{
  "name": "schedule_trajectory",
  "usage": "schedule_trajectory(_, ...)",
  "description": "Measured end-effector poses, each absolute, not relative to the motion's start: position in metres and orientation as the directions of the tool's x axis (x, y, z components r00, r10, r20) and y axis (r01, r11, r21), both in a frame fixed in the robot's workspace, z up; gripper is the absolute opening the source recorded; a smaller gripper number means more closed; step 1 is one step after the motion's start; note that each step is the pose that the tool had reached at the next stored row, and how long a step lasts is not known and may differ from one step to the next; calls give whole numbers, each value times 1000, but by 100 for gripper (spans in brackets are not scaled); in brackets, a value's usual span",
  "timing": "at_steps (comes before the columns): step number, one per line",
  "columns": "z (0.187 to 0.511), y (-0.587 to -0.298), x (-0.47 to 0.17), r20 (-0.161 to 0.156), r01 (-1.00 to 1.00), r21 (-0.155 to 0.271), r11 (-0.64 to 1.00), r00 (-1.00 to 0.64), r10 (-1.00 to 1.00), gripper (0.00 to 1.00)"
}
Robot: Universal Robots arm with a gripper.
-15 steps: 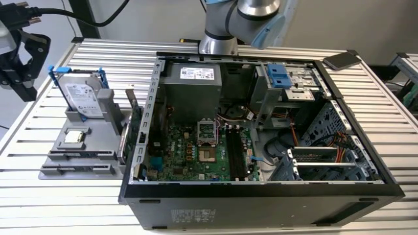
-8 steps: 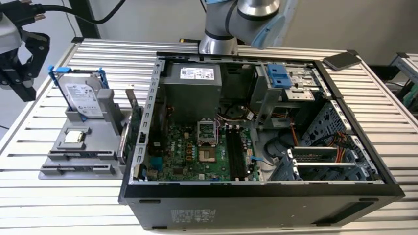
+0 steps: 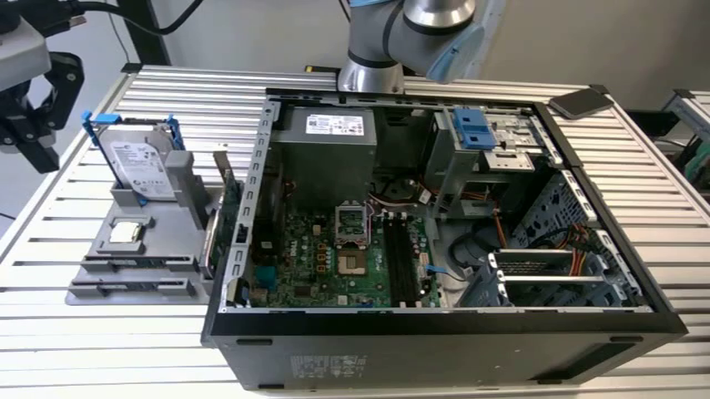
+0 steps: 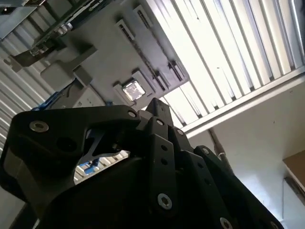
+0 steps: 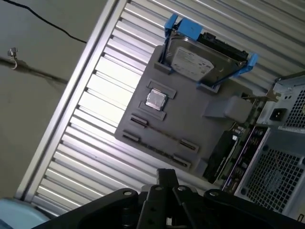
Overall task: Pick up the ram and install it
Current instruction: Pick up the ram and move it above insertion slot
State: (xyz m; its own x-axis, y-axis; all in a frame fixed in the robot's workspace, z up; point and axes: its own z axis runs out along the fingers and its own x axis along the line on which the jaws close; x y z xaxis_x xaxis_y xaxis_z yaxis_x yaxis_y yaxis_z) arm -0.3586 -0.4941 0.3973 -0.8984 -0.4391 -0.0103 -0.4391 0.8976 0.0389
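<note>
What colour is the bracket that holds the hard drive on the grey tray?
Blue. The bracket shows best in the first wrist view.

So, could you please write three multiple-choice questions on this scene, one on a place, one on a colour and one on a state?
1. Where does the hard drive stand?
A. Inside the computer case
B. Upright on the grey tray beside the case
C. Flat on the floor

2. What colour is the bracket round the hard drive?
A. Red
B. Yellow
C. Blue

3. How is the computer case?
A. Open, with its green board exposed
B. Closed, with its panel on
C. Wrapped in foil

Answers:
1 B: in the exterior view the drive stands on edge on the tray, at the case's left.
2 C: its blue ends frame the drive.
3 A: the board lies in plain sight.
</note>
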Motion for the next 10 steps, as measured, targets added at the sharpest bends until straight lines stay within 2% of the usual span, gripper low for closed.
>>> schedule_trajectory(10,398,-493,-359,-6,-556,31,831,-831,-556,0)
